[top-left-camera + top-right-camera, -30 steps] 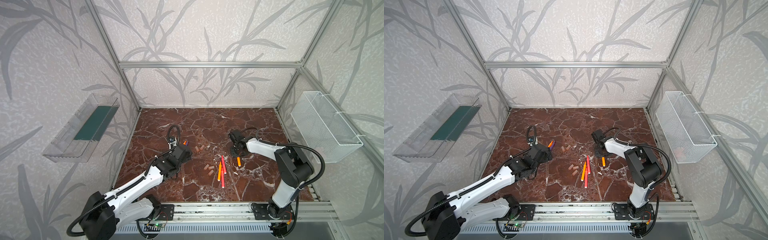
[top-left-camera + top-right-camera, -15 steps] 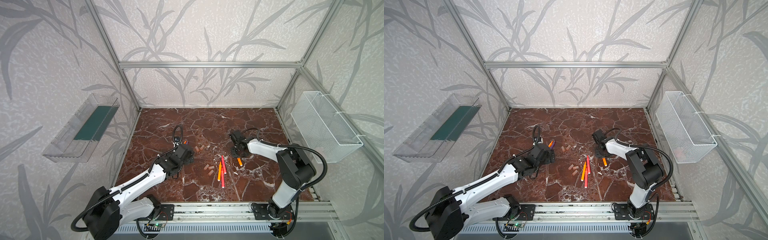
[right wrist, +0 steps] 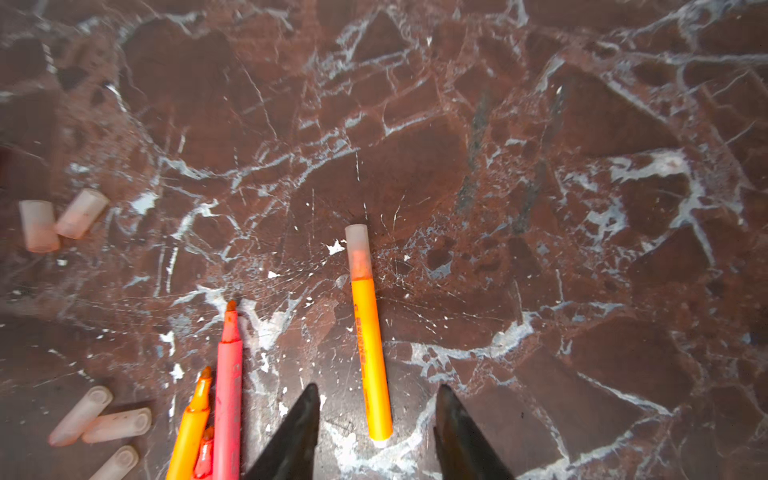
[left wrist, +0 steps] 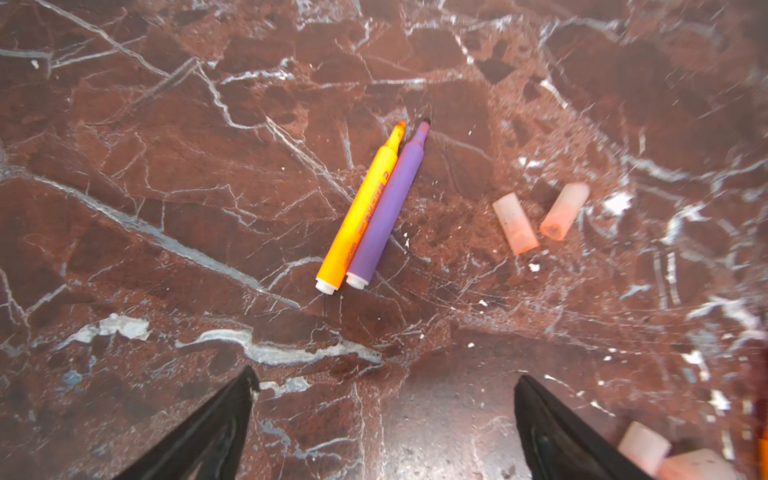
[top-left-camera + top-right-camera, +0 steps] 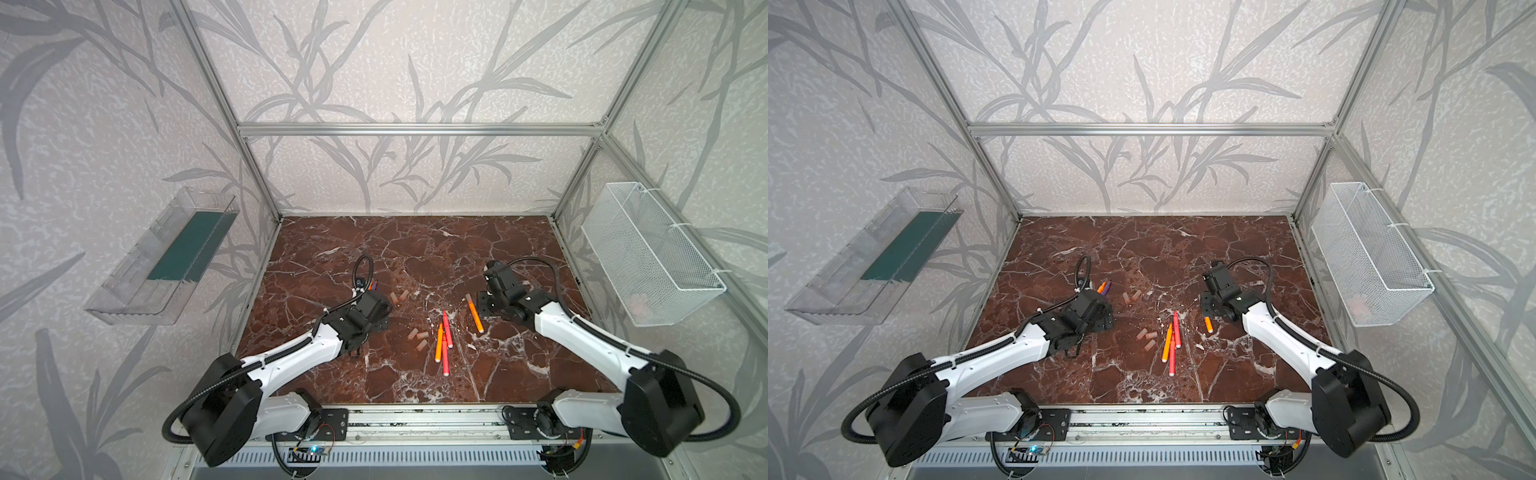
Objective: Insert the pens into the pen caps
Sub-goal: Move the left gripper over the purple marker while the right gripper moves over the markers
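Observation:
An orange pen (image 3: 371,357) with a pale cap (image 3: 357,249) on its tip lies flat on the marble, its tail end between the jaws of my open right gripper (image 3: 379,388), untouched. In both top views it lies just left of that gripper (image 5: 484,305). My left gripper (image 4: 385,378) is open and empty, short of an uncapped orange pen (image 4: 357,212) and purple pen (image 4: 392,199) lying side by side. Two loose pen caps (image 4: 515,224) lie beside them. Three more pens (image 5: 442,345) and three caps (image 5: 417,338) lie mid-table.
A clear tray (image 5: 166,266) hangs on the left wall and a white wire basket (image 5: 648,257) on the right wall. Aluminium frame posts bound the brown marble floor (image 5: 415,249). Both arms reach in from the front rail.
My right gripper has gone from shut to open and let go of the capped orange pen, which now rests on the table. The left arm has shifted slightly toward the orange and purple pens.

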Tool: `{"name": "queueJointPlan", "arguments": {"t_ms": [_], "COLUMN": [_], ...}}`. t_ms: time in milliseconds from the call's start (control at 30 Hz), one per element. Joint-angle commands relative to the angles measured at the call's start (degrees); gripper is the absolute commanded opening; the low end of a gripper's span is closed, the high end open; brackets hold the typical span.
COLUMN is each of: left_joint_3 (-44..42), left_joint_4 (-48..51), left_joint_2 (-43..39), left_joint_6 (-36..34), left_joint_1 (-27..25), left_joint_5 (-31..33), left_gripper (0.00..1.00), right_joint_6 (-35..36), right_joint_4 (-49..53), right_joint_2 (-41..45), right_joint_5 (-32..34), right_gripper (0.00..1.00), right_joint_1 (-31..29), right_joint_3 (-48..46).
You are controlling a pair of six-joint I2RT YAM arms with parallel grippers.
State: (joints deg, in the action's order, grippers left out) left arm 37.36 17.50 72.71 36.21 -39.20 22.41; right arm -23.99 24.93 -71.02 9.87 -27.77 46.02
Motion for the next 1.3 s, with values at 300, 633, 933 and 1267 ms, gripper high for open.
{"name": "queueJointPlan", "arguments": {"t_ms": [300, 633, 933, 1267], "left_joint_3": [10.2, 15.8, 17.7, 19.5], "left_joint_4": [1.6, 0.5, 0.4, 1.0], "left_joint_2": [16.3, 25.1, 28.1, 31.1], "left_joint_6": [-3.5, -6.5, -7.8, -7.6], "left_joint_1": [2.8, 5.1, 6.8, 7.6], "left_joint_5": [4.7, 3.3, -0.8, -4.9], "left_gripper": [0.71, 0.62, 0.52, 0.41], "right_joint_6": [-0.2, 0.1, 0.1, -0.1], "right_joint_4": [-4.7, -5.0, -4.8, -4.4], "right_joint_2": [12.8, 11.4, 12.4, 14.0], "right_joint_5": [-2.6, -3.2, -3.2, -3.4], "right_gripper": [0.5, 0.5, 0.5, 0.5], "right_joint_1": [0.0, 0.0, 0.0, 0.0], "right_joint_3": [-6.2, -5.7, -5.9, -6.4]}}
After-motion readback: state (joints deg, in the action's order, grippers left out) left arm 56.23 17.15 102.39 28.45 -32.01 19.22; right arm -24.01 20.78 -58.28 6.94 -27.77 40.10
